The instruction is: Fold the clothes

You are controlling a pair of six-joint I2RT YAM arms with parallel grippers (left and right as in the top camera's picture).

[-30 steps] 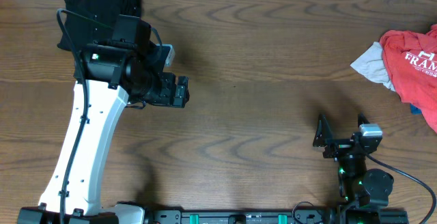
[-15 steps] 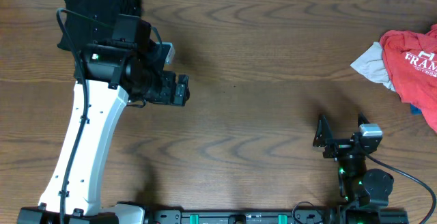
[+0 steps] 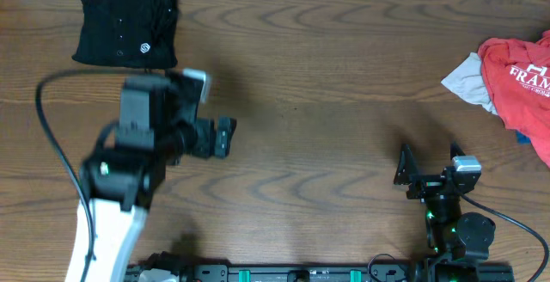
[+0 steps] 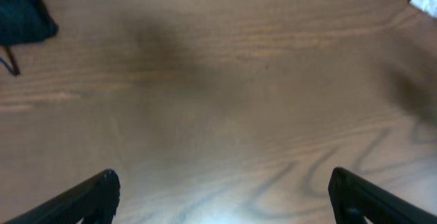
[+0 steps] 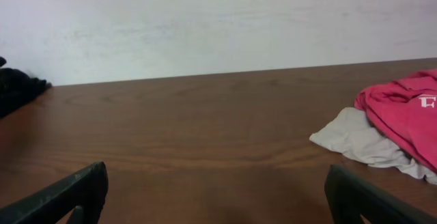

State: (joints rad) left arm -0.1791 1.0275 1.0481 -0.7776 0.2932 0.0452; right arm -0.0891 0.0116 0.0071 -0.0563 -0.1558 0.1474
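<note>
Below the black top, left tool retreated.

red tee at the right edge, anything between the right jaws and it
Nothing visible stands between them: only bare table lies from the open right jaws to the red tee. The light grey piece pokes out from under the tee's left edge.

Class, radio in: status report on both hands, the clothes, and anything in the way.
Left hand open, empty, over bare table. Right hand open, empty. Black top looks folded, far left; red tee and grey piece heaped right. Nothing blocking.
</note>
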